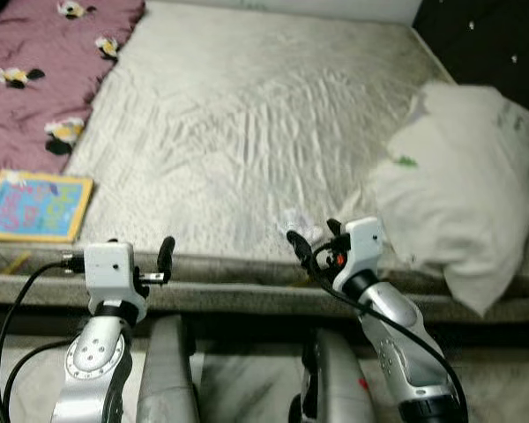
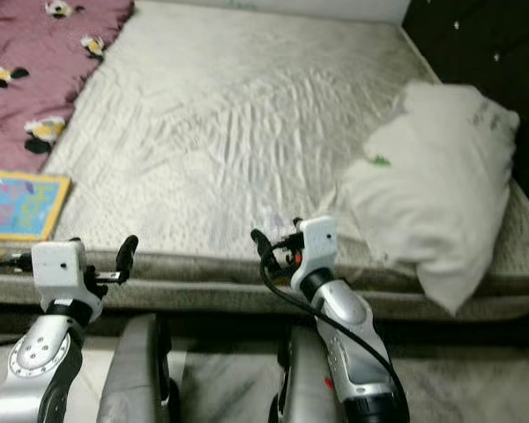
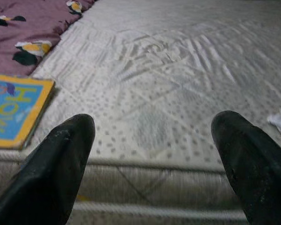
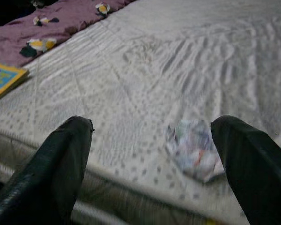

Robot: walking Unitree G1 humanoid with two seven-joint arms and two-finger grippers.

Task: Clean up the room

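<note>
Your right gripper hangs at the near edge of the mattress, fingers spread wide, with a crumpled scrap of paper lying on the mattress just beyond and between the fingertips, apart from both. Its printing is too blurred to read; it may be a wrapper. Your left gripper also stands spread, at the same edge, holding nothing. A colourful book lies flat to its left, beside a purple blanket with flower prints. A white pillow lies at the right, overhanging the mattress edge; the blanket is cut off by the frame.
</note>
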